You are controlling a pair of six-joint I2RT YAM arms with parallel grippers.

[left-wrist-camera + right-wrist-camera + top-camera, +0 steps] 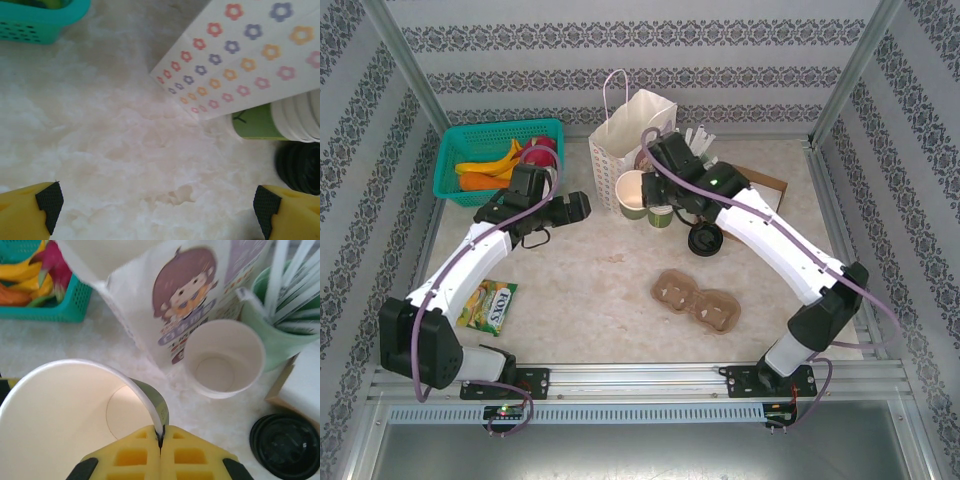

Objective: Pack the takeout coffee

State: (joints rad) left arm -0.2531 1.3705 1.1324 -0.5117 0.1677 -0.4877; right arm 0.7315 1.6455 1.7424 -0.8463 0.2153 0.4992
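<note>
Facing mouth-up near the far edge of the table [600,290], just before the paper bag [165,295], the lidless paper cup [65,410] is pinched at its rim by the closed right gripper [161,437], with the black lid [287,445] found just to its right (the left gripper [155,205] is spread wide, empty).

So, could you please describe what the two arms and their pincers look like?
Both arms, left arm and right arm, have white shells, black joints and purple cables alongside. The left pincer and right pincer have yellow fingers; the left's carry black pads.
</note>
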